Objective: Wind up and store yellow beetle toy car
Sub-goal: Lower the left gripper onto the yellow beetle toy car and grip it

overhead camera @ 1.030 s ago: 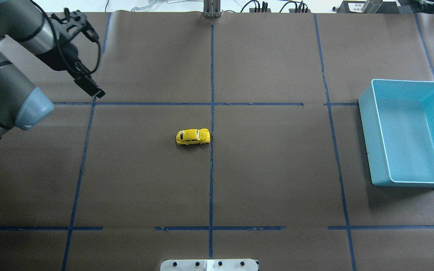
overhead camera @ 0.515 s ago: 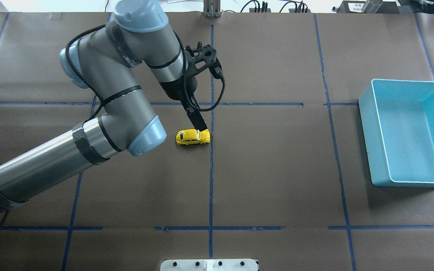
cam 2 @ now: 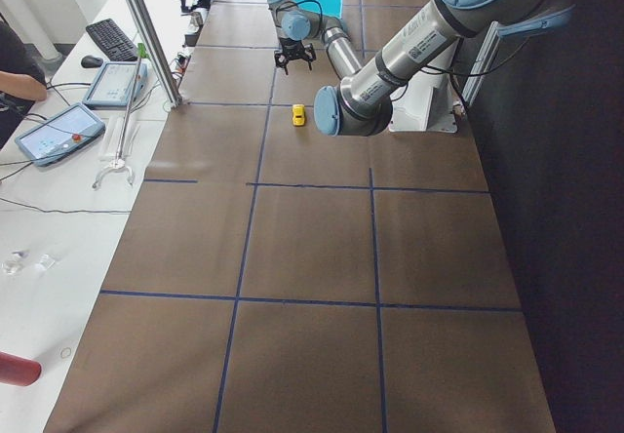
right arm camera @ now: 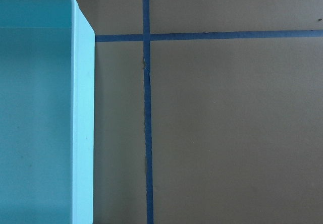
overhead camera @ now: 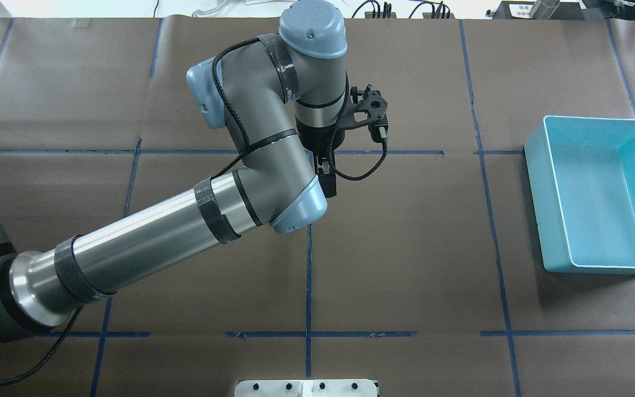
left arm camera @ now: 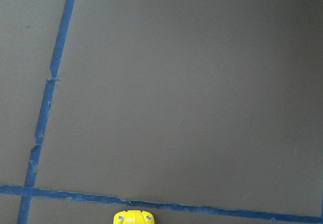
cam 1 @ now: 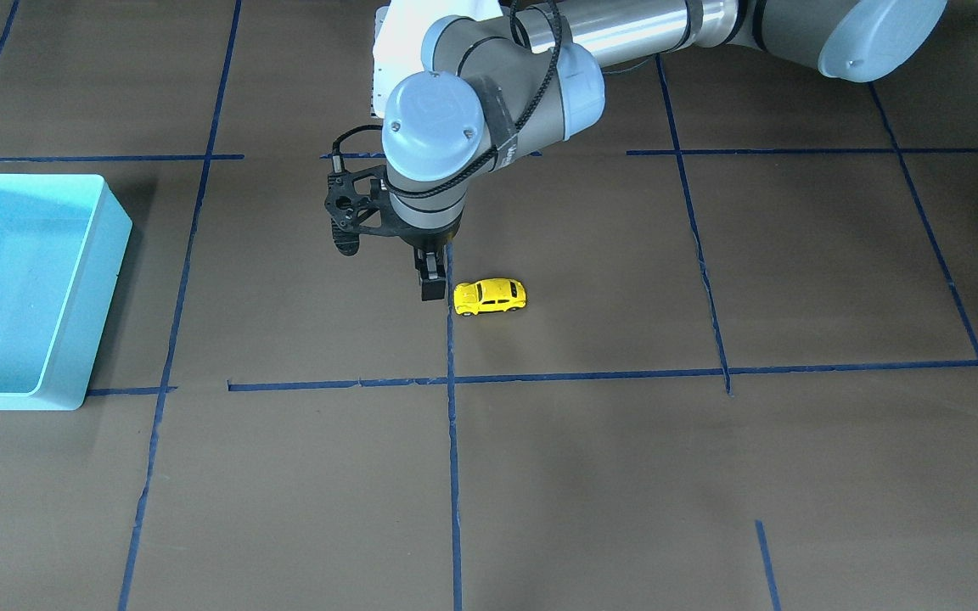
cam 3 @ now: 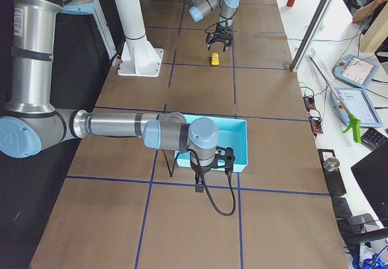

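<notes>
At the near edge, by the robot, a white base plate [overhead camera: 306,387] lies on the brown paper surface [overhead camera: 405,275], which is divided by blue tape lines [overhead camera: 308,286]. From this side the left arm [overhead camera: 146,242] stretches toward the middle, and in the overhead view its elbow covers the yellow beetle toy car [cam 1: 490,297]. The front-facing view shows the car on its wheels near the middle of the surface, just beside a tape line. The left pincer [cam 1: 430,293] points down from well above the surface near one end of the car, on the side toward the light blue bin [cam 1: 107,305], with a wide gap between them. Its fingers show as one dark bar, but they are spread wide. The bin stands well apart, at the robot's right end. The right pincer [cam 3: 198,187] hangs just beside the bin's outer wall. It shows only in the right side view, so I cannot tell if it is spread. At the far edge a white label [overhead camera: 520,9] bears writing too small to read.
</notes>
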Robot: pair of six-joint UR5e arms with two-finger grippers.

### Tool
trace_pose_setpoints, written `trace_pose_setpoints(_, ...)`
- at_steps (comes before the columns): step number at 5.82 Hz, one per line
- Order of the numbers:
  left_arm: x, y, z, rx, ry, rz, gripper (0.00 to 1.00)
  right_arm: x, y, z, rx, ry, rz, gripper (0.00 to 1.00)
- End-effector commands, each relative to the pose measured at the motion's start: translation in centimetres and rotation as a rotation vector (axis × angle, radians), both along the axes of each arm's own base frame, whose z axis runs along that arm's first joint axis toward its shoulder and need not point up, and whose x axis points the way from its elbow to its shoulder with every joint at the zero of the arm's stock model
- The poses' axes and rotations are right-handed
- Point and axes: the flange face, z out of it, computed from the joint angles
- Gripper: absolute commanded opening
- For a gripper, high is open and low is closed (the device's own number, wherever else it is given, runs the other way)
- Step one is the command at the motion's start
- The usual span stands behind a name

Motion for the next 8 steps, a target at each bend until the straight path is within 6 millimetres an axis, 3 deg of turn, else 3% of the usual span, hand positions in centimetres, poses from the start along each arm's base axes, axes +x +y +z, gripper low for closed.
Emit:
trace_pose_setpoints(1,2.6,1.8,0.9,0.218,-0.188,0.023,1.0,0.1,0.0,-0.2,0.004,-0.001,0.002,1.0)
trace_pose_setpoints(2,2.5,1.9,1.8,0.208,-0.239,0.04,1.0,0.1,0.1,-0.1,0.001,0.0,0.002,1.0)
trace_pose_setpoints(4,4.8,3.6,5.8,0.277,-0.321,0.025,1.0,0.1,0.1,-0.1,0.003,0.0,0.003,1.0)
trace_pose_setpoints(8,5.8,2.1,8.9,0.262,-0.253,-0.051,1.0,0.1,0.1,-0.1,0.003,-0.001,0.003,1.0)
